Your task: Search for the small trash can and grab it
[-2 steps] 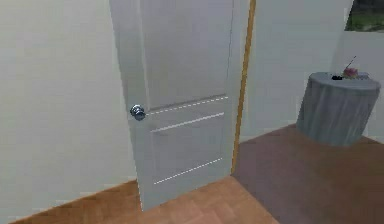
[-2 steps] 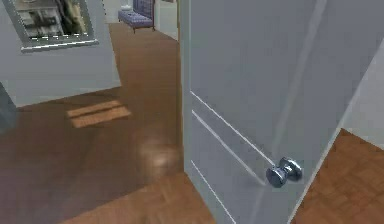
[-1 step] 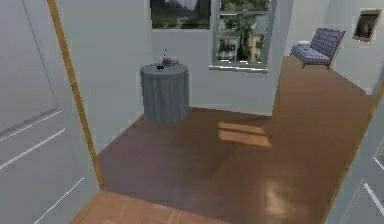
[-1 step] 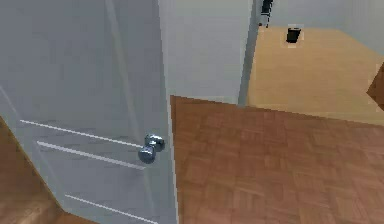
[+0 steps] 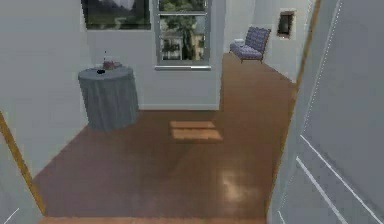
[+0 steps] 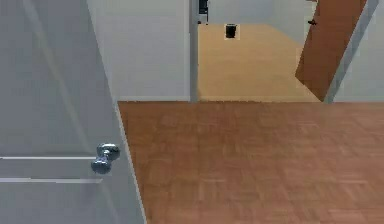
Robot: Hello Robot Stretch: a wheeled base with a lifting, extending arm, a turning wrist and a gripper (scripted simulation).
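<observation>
Far across the tan floor [image 6: 255, 70] stands a small dark can [image 6: 231, 31].

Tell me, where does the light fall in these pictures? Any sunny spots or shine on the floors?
Forward view: a bright sunlit patch lies on the wood floor in front of the window, with a soft sheen nearer the camera. Arm side view: the far room's floor past the doorway looks paler and brighter than the near reddish floor; the door knob glints.

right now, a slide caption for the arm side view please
White door and knob at left; beyond the wood floor, a doorway shows a small dark object on paler floor.
</observation>
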